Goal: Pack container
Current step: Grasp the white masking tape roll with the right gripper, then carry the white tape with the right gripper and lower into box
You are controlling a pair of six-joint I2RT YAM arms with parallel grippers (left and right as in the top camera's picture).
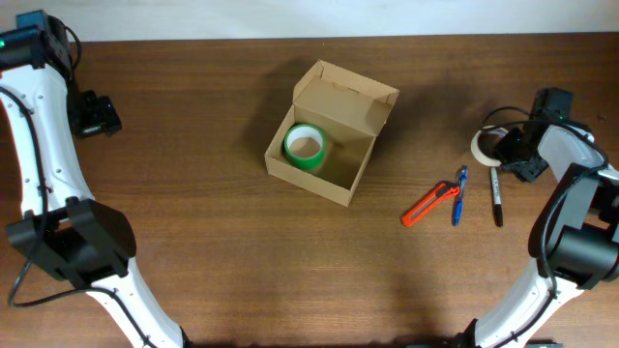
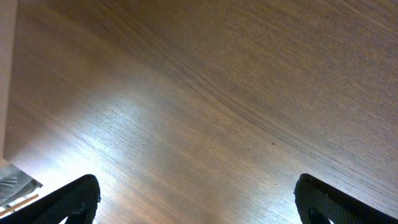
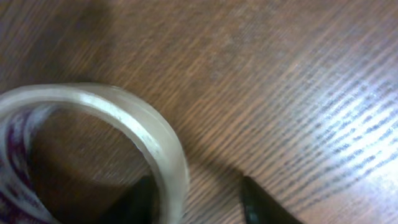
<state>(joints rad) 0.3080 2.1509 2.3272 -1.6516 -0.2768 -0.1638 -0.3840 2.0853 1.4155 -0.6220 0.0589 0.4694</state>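
The container (image 1: 311, 181), a tan cardboard box, stands open at the table's middle with its lid flap up at the back. A green tape roll (image 1: 307, 147) lies inside it. At the far right a whitish tape roll (image 1: 480, 145) lies flat on the table. My right gripper (image 1: 503, 150) is down over it. In the right wrist view the gripper (image 3: 196, 186) straddles the wall of the roll (image 3: 124, 115). One finger (image 3: 140, 205) is inside the ring against the wall and the other finger (image 3: 261, 205) is outside with a gap. My left gripper (image 1: 97, 116) (image 2: 199, 202) is wide open over bare wood at the far left.
An orange utility knife (image 1: 430, 204), a blue pen (image 1: 459, 195) and a black marker (image 1: 496, 196) lie side by side on the wood between the box and the right arm. The table's back edge runs along the top.
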